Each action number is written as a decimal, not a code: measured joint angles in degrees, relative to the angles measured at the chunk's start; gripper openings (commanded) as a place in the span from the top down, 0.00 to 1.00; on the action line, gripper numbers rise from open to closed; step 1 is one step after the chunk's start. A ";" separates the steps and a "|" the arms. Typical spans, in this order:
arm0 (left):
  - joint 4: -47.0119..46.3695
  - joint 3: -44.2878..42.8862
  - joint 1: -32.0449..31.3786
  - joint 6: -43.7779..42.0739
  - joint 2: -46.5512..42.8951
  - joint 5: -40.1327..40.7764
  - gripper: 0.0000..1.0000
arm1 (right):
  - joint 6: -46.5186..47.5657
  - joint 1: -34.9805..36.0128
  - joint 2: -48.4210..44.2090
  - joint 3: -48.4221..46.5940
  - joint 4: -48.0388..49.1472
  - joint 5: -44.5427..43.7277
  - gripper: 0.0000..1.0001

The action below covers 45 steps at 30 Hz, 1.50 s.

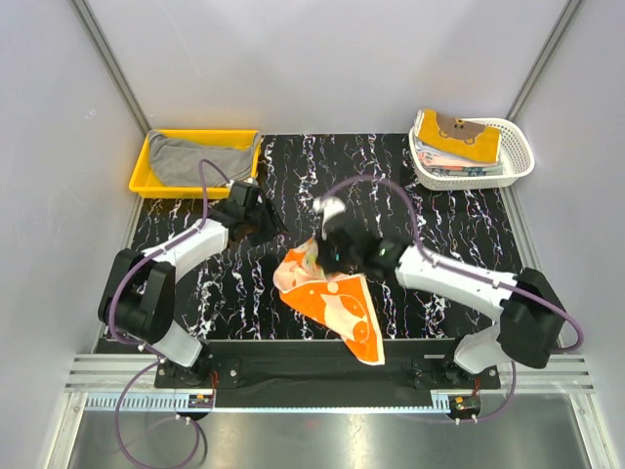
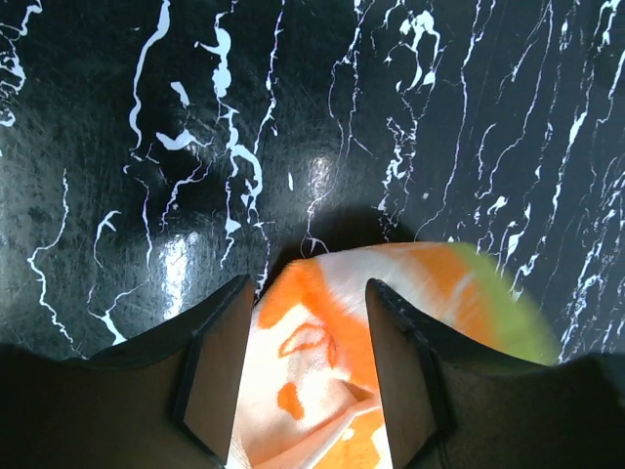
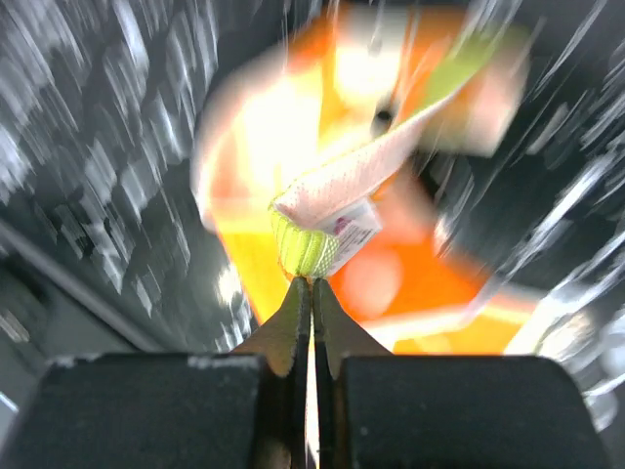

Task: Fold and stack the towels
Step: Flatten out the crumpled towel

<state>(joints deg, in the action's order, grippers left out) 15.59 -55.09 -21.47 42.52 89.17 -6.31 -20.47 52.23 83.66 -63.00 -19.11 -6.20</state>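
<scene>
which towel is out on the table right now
The orange towel, spread loose in the middle of the black table. The grey towel sits in the yellow tray, the folded towels in the white basket.

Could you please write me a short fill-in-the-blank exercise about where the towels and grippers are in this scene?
1. The right gripper is ___ on an edge of the orange towel.
2. The left gripper is ___, held above the table beside that towel.
3. The grey towel lies in the ___ tray.
4. The white basket stands at the far ___ of the table.
Missing words: shut; open; yellow; right.
</scene>
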 measured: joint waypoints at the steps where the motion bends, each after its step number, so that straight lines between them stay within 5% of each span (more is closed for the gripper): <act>1: -0.17 -0.04 0.17 -0.02 0.04 -0.20 0.45 | -1.01 1.95 -0.26 3.17 0.42 0.04 1.00; 6: -0.35 -0.04 0.94 -0.50 0.04 -1.46 0.45 | -9.99 8.44 -0.28 23.17 2.23 -0.83 1.00; 9: -0.55 -0.04 1.05 -0.98 0.09 -2.95 0.45 | -14.12 8.20 -4.17 26.23 4.09 -2.14 1.00; 15: 1.70 -3.89 -0.79 -4.48 2.27 -5.75 0.41 | -19.10 8.22 -3.69 27.08 4.98 -3.43 1.00; 23: 11.26 -25.42 -9.77 -15.21 14.82 -4.74 0.29 | -23.85 8.22 -2.58 27.41 7.93 -4.33 1.00; 34: 19.63 -26.99 -15.06 -24.35 22.36 -6.36 0.24 | -25.70 8.26 -2.56 27.58 8.33 -4.85 1.00; 39: 20.79 -26.38 -17.73 -25.57 22.43 -6.36 0.41 | -25.92 8.26 -2.69 27.82 8.63 -4.94 1.00; 41: 20.81 -26.16 -18.40 -25.75 22.43 -6.38 0.61 | -25.92 8.26 -2.69 27.82 8.66 -4.96 1.00; 45: 21.16 -25.42 -18.67 -25.99 22.43 -5.70 0.83 | -25.99 8.28 -2.75 27.82 8.61 -5.16 1.00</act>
<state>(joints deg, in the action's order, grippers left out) 36.75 -80.51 -40.14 16.53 111.59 -12.01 -46.46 60.51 80.90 -35.18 -10.50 -11.35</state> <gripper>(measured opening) 0.250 0.010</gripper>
